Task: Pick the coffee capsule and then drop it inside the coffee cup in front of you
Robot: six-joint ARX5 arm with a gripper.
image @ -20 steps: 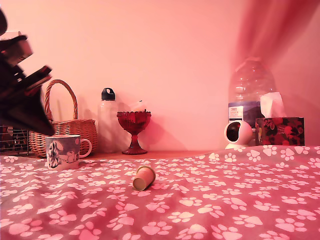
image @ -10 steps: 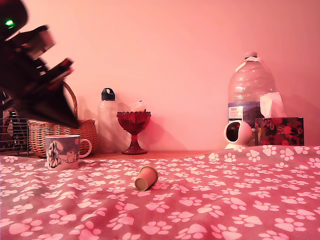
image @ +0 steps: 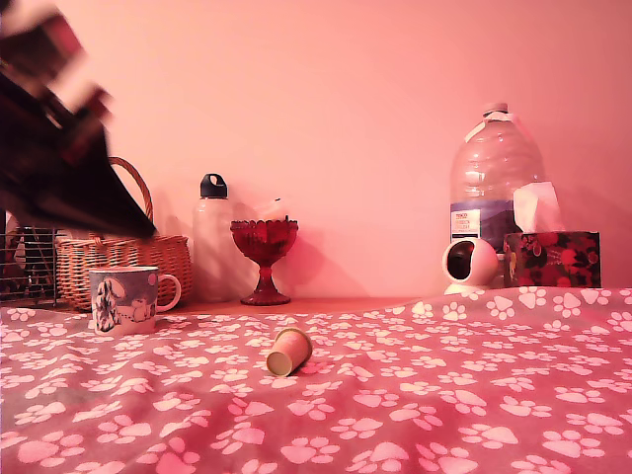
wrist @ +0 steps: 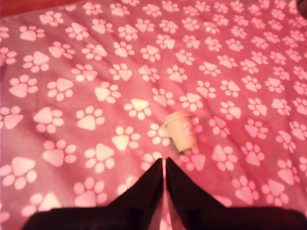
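1. Coffee capsule (image: 288,352) lies on its side on the paw-print cloth (image: 444,395), roughly mid-scene in the exterior view, near side of the table; nothing touches it. Its narrow end faces the near left in the exterior view. Wrist view shows the capsule (wrist: 180,132) just beyond the finger tips, a bit off to one side, not between them.
2. Going left to right in the exterior view: wire mesh holder (image: 28,264) at far left edge, partly hidden behind the arm.
3. Gripper (image: 138,229) w/ arm is a dark, blurred mass upper left, tip pointing down and right, in front of the wicker basket (image: 118,259). It's up in the air, above the coffee cup (image: 126,298), not touching it. Wrist view: the two dark fingers (wrist: 144,189) are pressed together w/ only a thin slit between them, clenched on nothing; gripper (wrist: 165,162).
4. Coffee cup stands upright on the cloth, in front of the basket, handle to the exterior view's right, well left of the capsule.
5. Water bottle (image: 213,237) w/ dark cap, then red goblet (image: 265,259) beside it, both far back by the wall.
6. Right side, far: big clear plastic jug (image: 496,188), small white round camera (image: 468,265) in front of it, tissue box (image: 551,257) at far right w/ a tissue sticking up.
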